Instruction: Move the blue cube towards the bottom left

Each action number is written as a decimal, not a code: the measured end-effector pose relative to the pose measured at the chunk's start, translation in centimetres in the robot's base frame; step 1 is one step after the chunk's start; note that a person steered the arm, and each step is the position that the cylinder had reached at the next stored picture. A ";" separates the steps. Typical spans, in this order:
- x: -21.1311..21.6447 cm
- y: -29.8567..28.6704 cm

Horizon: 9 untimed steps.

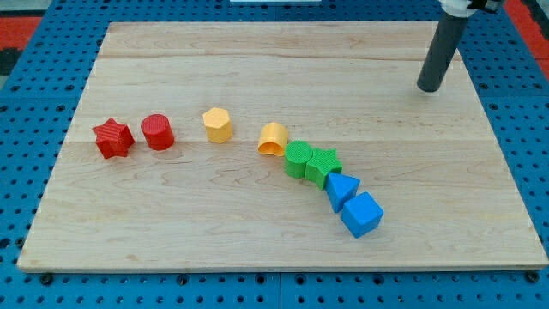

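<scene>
The blue cube (362, 215) lies on the wooden board (257, 223) at the view's lower right, at the end of a curved row of blocks. A blue triangular block (341, 189) touches it on its upper left. My tip (427, 88) is at the view's upper right, far above and to the right of the blue cube, touching no block.
A green star (323, 164) and a green cylinder (298, 159) sit up-left of the blue pair. A yellow arch-shaped block (274, 138), a yellow hexagonal block (218, 124), a red cylinder (158, 132) and a red star (113, 138) extend to the view's left.
</scene>
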State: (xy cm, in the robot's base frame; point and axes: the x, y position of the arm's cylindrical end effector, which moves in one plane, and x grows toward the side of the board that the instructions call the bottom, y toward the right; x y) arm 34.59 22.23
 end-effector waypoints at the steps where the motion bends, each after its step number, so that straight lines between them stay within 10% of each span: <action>1: 0.0 0.0; 3: 13.0 1.5; 5: 20.6 -9.0; 7: 22.2 -24.8; 9: 20.4 -26.8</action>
State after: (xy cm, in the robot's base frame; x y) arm 55.01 -4.62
